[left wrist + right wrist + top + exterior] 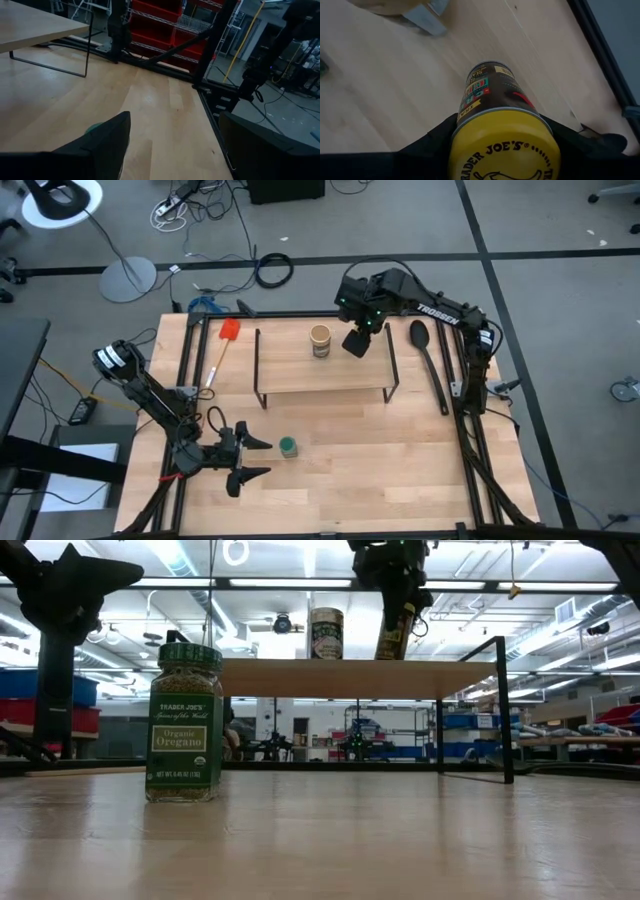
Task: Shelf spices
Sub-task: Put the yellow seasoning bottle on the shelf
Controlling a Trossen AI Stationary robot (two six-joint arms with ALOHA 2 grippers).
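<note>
On the low light-wood shelf (300, 375), the tan-lidded spice jar (320, 341) stands near the middle, leaving bare board on either side, while the green-lidded oregano jar (288, 446) stands alone on open wooden tabletop (400, 470), clear all round.

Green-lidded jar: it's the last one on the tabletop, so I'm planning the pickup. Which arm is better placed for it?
Left. The left gripper is open beside the green-lidded jar; the right gripper is over the shelf, shut on the yellow-lidded jar.
</note>
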